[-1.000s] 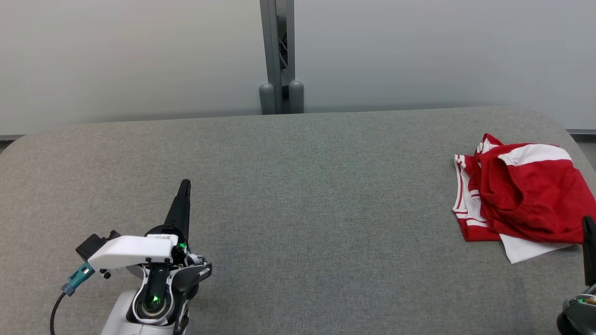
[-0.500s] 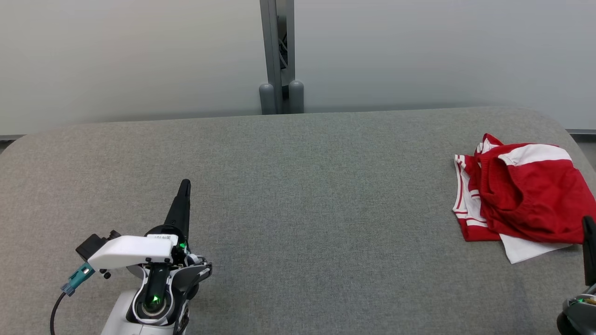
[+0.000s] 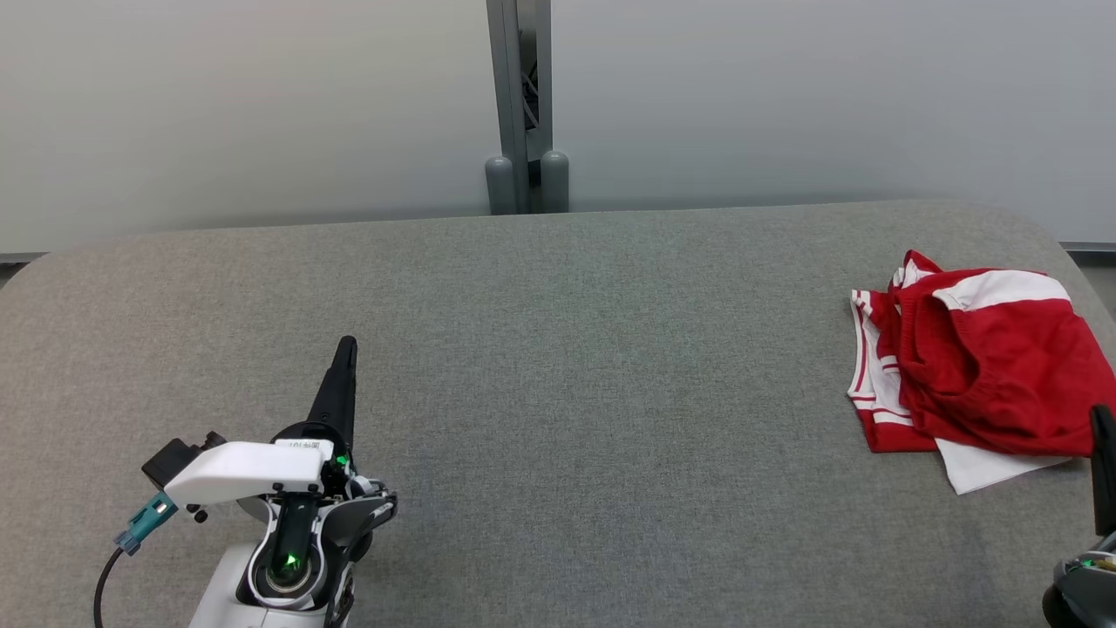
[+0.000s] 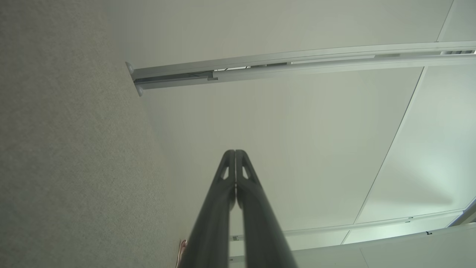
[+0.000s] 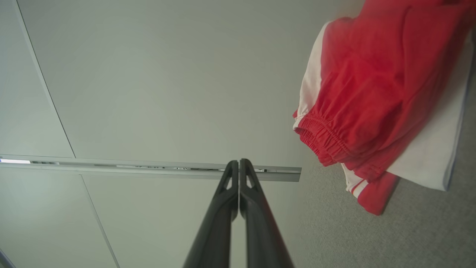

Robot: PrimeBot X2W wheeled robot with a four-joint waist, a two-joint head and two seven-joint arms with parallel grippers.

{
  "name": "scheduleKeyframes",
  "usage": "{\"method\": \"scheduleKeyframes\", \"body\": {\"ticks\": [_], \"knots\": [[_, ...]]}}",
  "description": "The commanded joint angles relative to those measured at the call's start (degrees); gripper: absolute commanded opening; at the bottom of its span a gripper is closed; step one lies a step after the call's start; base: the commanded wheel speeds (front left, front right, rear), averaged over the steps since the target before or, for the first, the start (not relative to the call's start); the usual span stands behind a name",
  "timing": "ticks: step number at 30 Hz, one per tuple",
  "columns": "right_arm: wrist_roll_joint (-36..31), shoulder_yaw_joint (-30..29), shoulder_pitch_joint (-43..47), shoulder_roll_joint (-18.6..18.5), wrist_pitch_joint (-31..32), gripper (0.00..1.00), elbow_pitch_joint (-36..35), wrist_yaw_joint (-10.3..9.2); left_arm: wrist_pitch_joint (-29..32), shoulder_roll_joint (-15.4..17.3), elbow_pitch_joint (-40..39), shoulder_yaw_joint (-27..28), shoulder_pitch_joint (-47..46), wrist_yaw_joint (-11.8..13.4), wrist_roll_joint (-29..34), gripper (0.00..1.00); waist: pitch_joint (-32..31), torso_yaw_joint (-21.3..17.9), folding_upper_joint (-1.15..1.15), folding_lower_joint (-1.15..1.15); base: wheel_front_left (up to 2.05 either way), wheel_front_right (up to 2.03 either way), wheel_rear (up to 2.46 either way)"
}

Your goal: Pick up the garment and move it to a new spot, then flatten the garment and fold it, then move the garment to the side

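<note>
I have the garment (image 3: 985, 366), a bunched heap of soft red-and-white cloth with a gathered elastic band and no clear long axis, at 3 o'clock on the grey felt-like table (image 3: 558, 349). My right gripper (image 3: 1104, 414) sits just beside it, with the cloth at its 11 o'clock. It is far nearer than my left gripper (image 3: 347, 344) at 8 o'clock, and both have their fingers pressed together, empty.

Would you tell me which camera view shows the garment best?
The head view: nearly the whole garment lies in it, at the table's right end. The right wrist view gives a close, cropped look at its waistband and one corner; the left wrist view catches a red sliver at its bottom edge.
</note>
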Motion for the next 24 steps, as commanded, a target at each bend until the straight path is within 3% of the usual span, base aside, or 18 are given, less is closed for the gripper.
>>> {"method": "scheduleKeyframes", "body": {"ticks": [1,24], "knots": [[0.4,0.0,-0.4,-0.5,0.1,0.00,0.1,0.00,0.1,0.3,0.0,0.0,-0.9,-0.2,-0.1,0.00,0.0,0.0,0.00,0.00,0.00,0.00,0.00],[0.4,0.0,-0.4,-0.5,0.1,0.00,0.1,0.00,0.1,0.3,0.0,0.0,-0.9,-0.2,-0.1,0.00,0.0,0.0,0.00,0.00,0.00,0.00,0.00]]}}
